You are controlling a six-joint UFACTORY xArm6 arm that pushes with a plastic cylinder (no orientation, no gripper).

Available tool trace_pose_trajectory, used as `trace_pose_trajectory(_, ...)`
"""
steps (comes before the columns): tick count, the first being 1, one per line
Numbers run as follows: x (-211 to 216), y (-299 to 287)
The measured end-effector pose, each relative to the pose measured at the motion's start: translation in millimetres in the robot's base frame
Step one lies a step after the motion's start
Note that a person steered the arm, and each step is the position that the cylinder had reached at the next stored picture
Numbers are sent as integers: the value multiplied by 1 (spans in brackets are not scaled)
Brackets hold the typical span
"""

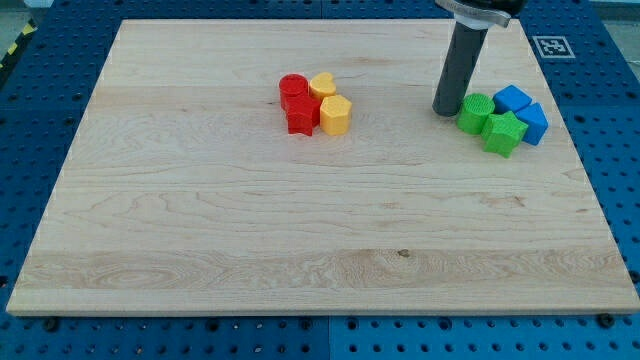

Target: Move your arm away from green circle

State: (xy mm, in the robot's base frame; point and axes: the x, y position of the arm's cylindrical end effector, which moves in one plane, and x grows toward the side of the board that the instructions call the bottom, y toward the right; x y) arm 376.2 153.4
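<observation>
Tip: my tip [445,111], lower end of the straight dark rod, rests on the pale wooden desk [200,230] toward the view's upper right.
Pincer: none fitted; the arm ends in the bare rod, so nothing can open, close or grip.
Key relation: the green round block [476,112], the task's green circle, lies at 3 o'clock from my tip, just beside it; whether they touch I cannot tell.
Judgement: a retreat toward 9 o'clock, or 7 to 8 o'clock, opens the gap most directly; no long axis matters on a round block.
Near cluster: a green star-like block [504,133] sits at 4 o'clock from the circle, touching it.
Beyond it: a blue angular block [513,99] at 2 o'clock from the circle, and a second blue block [535,122] at the cluster's far right; shapes unclear.
Away side: at 9 o'clock, well apart, a tight group of a red round block [292,88], a red star-like block [302,114], a yellow block [323,85] and a yellow hexagonal block [335,115].
Obstruction: bare desk lies between my tip and that group; a short retreat should meet nothing.
Risk: drifting toward 3 o'clock would shove the green circle into its neighbours.
</observation>
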Motion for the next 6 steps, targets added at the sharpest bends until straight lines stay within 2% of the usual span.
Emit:
trace_pose_trajectory(1,-4,-2)
trace_pose_trajectory(2,-50,-23)
trace_pose_trajectory(3,-65,-24)
trace_pose_trajectory(5,-57,-37)
trace_pose_trajectory(6,-33,-37)
